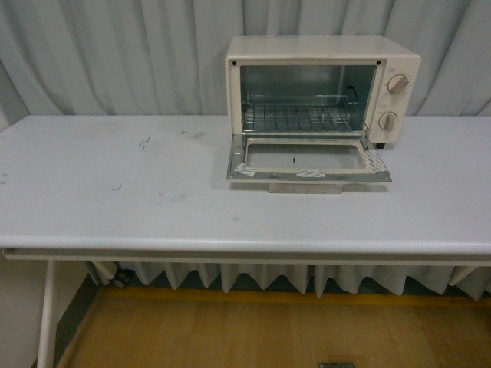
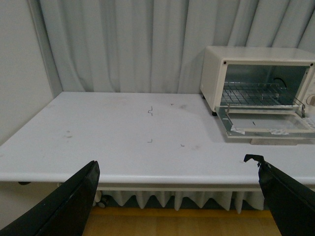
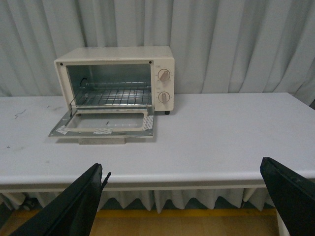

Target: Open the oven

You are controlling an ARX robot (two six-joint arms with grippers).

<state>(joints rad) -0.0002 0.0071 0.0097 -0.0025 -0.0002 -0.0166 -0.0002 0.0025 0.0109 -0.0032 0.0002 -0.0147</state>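
— Where's the left gripper (image 2: 177, 196)?
— Off the table's (image 1: 115, 207) near edge, fingers spread wide, nothing between them. The oven (image 1: 322, 88) sits well ahead of it and to its right.
— And the oven itself?
— At the back of the table, right of centre, before the curtain (image 1: 115, 54). Its door (image 1: 307, 162) lies folded flat, rack (image 1: 299, 116) showing.
— The right gripper (image 3: 184, 196)?
— Also gaping, empty, with the oven well ahead and to its left.
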